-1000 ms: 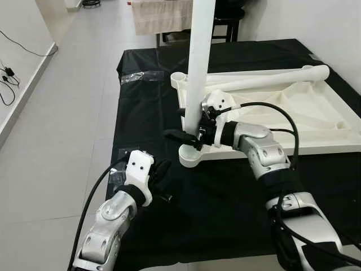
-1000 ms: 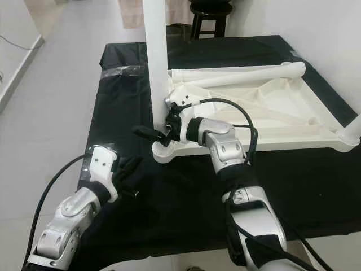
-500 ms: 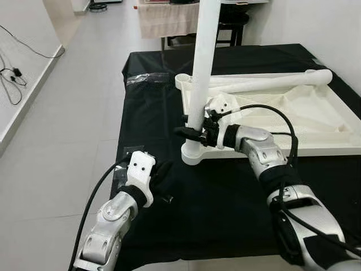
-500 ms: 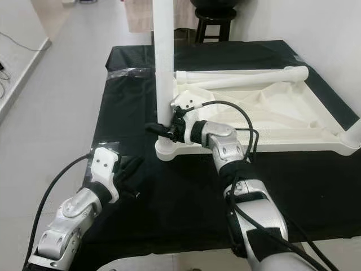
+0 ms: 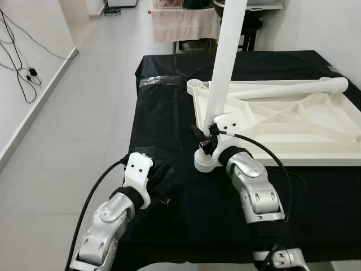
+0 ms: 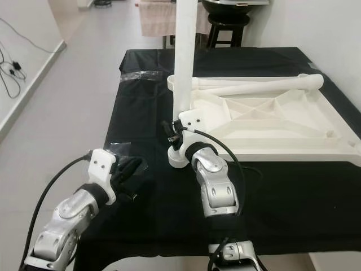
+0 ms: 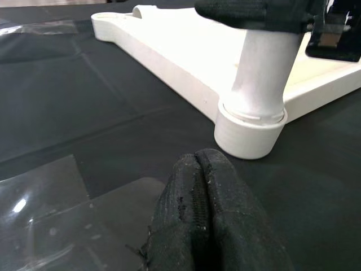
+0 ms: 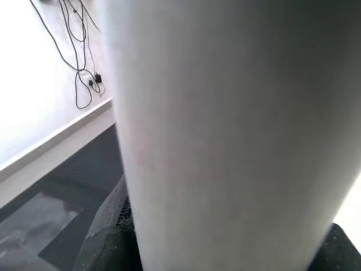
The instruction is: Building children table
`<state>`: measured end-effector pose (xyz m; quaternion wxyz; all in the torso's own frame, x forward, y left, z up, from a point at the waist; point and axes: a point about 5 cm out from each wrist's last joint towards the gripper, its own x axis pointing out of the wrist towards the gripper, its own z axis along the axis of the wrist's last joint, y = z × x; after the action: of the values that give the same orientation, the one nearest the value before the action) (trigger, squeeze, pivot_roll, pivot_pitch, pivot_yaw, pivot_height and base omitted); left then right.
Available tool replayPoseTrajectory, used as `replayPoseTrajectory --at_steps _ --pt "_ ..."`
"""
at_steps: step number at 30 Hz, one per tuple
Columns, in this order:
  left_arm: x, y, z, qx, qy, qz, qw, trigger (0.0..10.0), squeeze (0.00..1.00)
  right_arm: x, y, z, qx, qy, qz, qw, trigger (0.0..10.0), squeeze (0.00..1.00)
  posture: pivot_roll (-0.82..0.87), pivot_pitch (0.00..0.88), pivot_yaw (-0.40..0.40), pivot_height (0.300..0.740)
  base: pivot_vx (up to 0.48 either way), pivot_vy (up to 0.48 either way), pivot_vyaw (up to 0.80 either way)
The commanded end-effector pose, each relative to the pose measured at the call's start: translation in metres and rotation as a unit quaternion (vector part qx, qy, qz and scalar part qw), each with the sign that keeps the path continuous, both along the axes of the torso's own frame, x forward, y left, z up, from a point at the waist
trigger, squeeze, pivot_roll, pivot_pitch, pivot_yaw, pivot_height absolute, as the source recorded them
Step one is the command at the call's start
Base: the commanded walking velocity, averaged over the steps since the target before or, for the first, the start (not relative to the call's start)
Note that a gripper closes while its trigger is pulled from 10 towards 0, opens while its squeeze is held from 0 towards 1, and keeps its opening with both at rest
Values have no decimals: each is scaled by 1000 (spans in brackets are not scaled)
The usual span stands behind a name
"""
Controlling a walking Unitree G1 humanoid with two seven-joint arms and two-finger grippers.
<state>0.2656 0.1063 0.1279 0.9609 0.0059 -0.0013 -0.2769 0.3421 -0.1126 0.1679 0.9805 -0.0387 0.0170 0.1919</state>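
Observation:
A white children's tabletop lies upside down on the black-covered table. One white leg stands upright in its near left corner socket. My right gripper is shut on this leg just above the socket; its black fingers show on both sides of the leg in the right wrist view. A second leg lies across the far side of the tabletop. My left gripper rests low over the cloth near the table's front left, shut with nothing held, its fingertips pointing toward the socket.
A clear plastic bag lies on the cloth at the far left, and a plastic sheet lies by my left gripper. The far left corner socket holds no leg. Open tiled floor runs left of the table; a stool stands behind.
The whole view has shifted as the camera moved. My right arm now reaches the upright leg from the near side instead of from the right. The left gripper keeps its pose.

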Motion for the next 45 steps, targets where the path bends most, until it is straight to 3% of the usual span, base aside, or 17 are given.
replayPoseTrajectory --at_steps 1,2,6,7,9,10,15,16,18,19,20,21,34,36,41,43,45 --pt "-2 3 -3 8 4 6 1000 10000 0 -1 -12 -35 -9 81 -18 996 10000 0 15 114 9 740 0 0 0" --pt "-2 4 -3 9 2 10 1000 10000 0 2 -9 -31 -4 73 -7 997 10000 1000 15 114 9 740 0 0 0" --pt "-1 4 -3 9 3 8 1000 10000 0 8 -2 0 12 26 89 996 10000 1000 12 114 10 740 0 0 0" --pt "0 4 -3 8 4 6 1000 10000 0 8 -1 10 20 20 122 992 10000 573 12 112 12 740 0 0 0" --pt "0 4 -3 8 5 4 1000 10000 0 7 -2 15 24 19 140 990 10000 573 12 112 12 740 0 0 0" --pt "0 3 -3 8 5 4 1000 10000 0 7 -2 19 23 19 164 986 10000 0 10 108 12 740 0 0 0" --pt "1 1 -3 7 5 2 1000 10000 0 7 -1 22 -13 10 264 965 10000 0 13 101 7 740 0 0 0" --pt "1 0 -3 6 6 1 1000 10000 0 11 2 22 -23 22 351 936 10000 0 17 98 0 740 0 0 0" --pt "1 0 -3 5 5 2 1000 10000 0 13 3 21 -22 26 366 930 10000 0 17 98 0 740 0 0 0" --pt "1 0 -4 5 5 2 1000 10000 0 17 5 20 -20 36 372 927 7451 0 25 97 -7 740 0 0 0" --pt "1 0 -4 5 5 2 1000 10000 0 17 5 20 -20 36 372 927 7451 0 25 97 -7 740 0 0 0" --pt "1 0 -4 4 5 4 1000 10000 0 22 10 16 -12 53 373 926 0 0 27 98 -9 740 0 0 0" --pt "-1 -2 -3 1 6 1 1000 10000 0 25 -5 9 -6 53 325 944 0 0 21 109 -8 740 0 0 0" --pt "-1 -2 -2 0 5 1 1000 10000 0 28 -19 1 0 44 207 977 0 0 13 123 -14 740 0 0 0" --pt "-1 -1 -1 0 3 2 1000 10000 0 21 -25 -12 40 47 41 997 0 0 4 130 -14 740 0 0 0" --pt "-1 1 -1 0 2 4 1000 10000 0 2 -16 -33 58 75 -18 995 0 0 -11 134 -5 740 0 0 0" --pt "0 2 -1 4 2 2 1000 10000 0 -19 15 -18 -13 -10 46 999 0 0 -13 135 4 740 0 0 0"
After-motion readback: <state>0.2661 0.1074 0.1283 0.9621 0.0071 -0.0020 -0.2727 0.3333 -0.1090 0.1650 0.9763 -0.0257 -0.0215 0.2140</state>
